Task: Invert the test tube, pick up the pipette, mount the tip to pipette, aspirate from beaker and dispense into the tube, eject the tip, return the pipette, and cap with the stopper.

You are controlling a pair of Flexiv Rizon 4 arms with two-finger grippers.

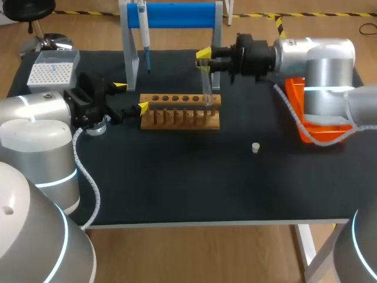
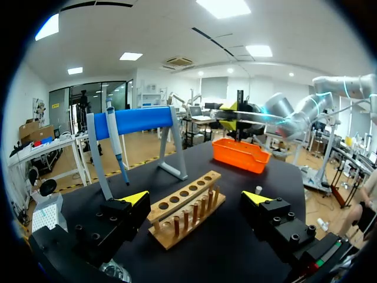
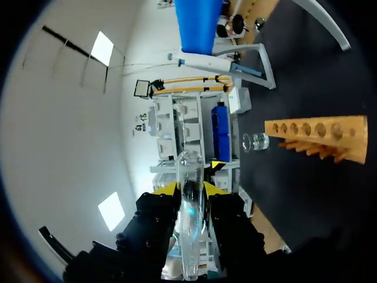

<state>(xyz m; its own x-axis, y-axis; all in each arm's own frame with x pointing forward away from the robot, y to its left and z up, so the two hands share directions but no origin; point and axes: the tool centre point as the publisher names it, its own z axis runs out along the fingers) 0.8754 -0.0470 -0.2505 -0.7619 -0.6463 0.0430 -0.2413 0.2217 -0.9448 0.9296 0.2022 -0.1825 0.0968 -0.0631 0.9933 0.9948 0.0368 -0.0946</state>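
Note:
My right gripper (image 1: 205, 57) is shut on a clear test tube (image 1: 207, 84), which hangs upright with its lower end just over the right end of the wooden rack (image 1: 179, 112). In the right wrist view the test tube (image 3: 191, 218) sits between the yellow fingertips (image 3: 170, 188), with the rack (image 3: 318, 135) and the glass beaker (image 3: 255, 141) ahead. My left gripper (image 1: 131, 97) stands open at the rack's left end, above the beaker (image 1: 97, 126). The left wrist view has the rack (image 2: 182, 206) ahead of the open left gripper (image 2: 195, 198). The pipette (image 1: 143, 29) hangs on the blue stand (image 1: 177, 15). A white stopper (image 1: 255, 147) lies on the mat.
A tip box (image 1: 53, 72) sits at the table's back left. An orange bin (image 1: 312, 121) stands at the right, under my right arm. The stand's grey legs (image 1: 131, 59) rise just behind the rack.

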